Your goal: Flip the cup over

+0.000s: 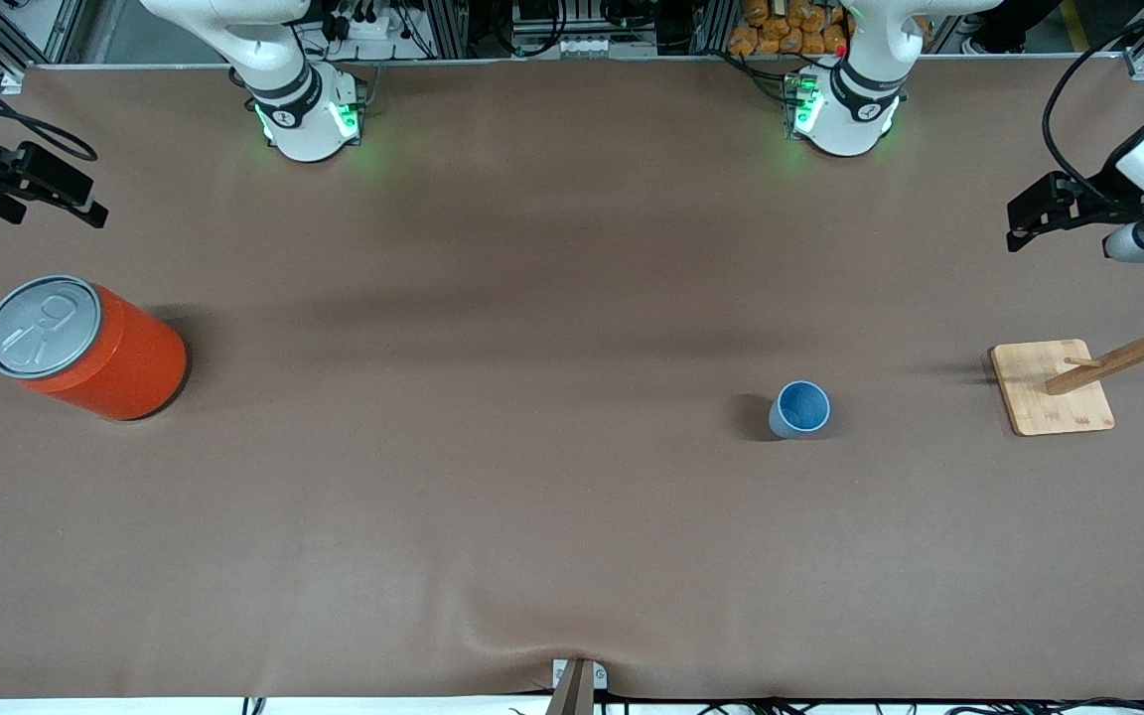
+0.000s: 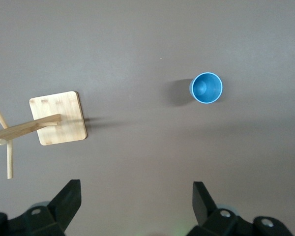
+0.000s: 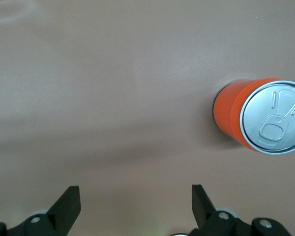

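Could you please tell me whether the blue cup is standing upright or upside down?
Upright: the blue cup stands on the table with its open mouth up, darker inside visible.

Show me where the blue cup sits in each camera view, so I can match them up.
Front view: the cup stands upright, mouth up, toward the left arm's end of the table.
Left wrist view: the cup shows from above, apart from the open left gripper.
Right wrist view: not in it; only the orange can shows.
Shared landmark: the wooden rack beside the cup.

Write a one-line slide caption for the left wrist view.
Open left gripper high over the table, upright blue cup and wooden stand below.
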